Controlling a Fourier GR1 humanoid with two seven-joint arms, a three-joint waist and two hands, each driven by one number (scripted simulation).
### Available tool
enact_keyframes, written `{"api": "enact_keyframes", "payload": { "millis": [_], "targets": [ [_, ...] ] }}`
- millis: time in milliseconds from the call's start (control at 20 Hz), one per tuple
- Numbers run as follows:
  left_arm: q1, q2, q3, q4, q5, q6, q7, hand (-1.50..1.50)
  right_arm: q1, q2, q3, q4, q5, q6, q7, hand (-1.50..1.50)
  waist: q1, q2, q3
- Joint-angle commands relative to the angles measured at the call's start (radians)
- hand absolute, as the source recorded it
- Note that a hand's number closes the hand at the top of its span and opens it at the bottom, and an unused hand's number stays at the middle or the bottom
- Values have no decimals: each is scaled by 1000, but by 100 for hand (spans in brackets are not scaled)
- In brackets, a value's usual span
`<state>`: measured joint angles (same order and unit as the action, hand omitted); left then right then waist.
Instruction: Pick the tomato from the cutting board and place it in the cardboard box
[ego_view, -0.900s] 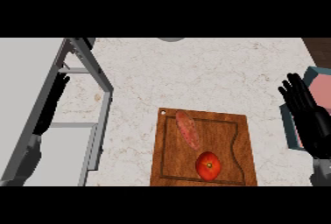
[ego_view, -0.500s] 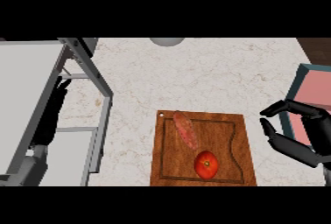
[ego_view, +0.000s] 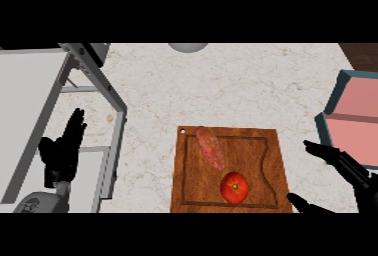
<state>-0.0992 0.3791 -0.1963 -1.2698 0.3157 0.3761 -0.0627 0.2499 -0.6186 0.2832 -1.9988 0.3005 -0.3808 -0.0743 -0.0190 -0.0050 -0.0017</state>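
The tomato (ego_view: 233, 187) is seen on the cutting board (ego_view: 273, 150), beside a sausage (ego_view: 210, 148). The right hand (ego_view: 353, 176) is spread open just right of the board; the left hand (ego_view: 63, 152) is held open, fingers straight, at the left.

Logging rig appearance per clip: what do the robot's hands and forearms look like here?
Both hands are black, with slim segmented fingers and a thumb: left hand, right hand. A grey forearm shows below the left hand. No cables are visible.

Glossy smooth tomato (ego_view: 234, 187), grained wooden cutting board (ego_view: 260, 145), speckled stone-look counter (ego_view: 221, 85), matt black hands
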Motion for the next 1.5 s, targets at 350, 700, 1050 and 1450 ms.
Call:
{"api": "enact_keyframes", "payload": {
  "millis": [350,700,1050,1450],
  "targets": [
    [-38,-22,6,-1,-42,16,39,0,62,-167,28,-386,139,280,551,-150,14,5,0],
    [-6,-73,-17,-8,-81,25,14,0,-171,-138,138,-441,137,507,891,-150,27,6,0],
    [0,-69,-8,-30,-103,19,40,0,-381,15,339,-336,191,663,1192,-150,31,4,0],
    [41,-79,8,-83,-118,-11,60,0,-455,208,399,-232,218,735,1288,-150,27,4,1]
  ]
}}
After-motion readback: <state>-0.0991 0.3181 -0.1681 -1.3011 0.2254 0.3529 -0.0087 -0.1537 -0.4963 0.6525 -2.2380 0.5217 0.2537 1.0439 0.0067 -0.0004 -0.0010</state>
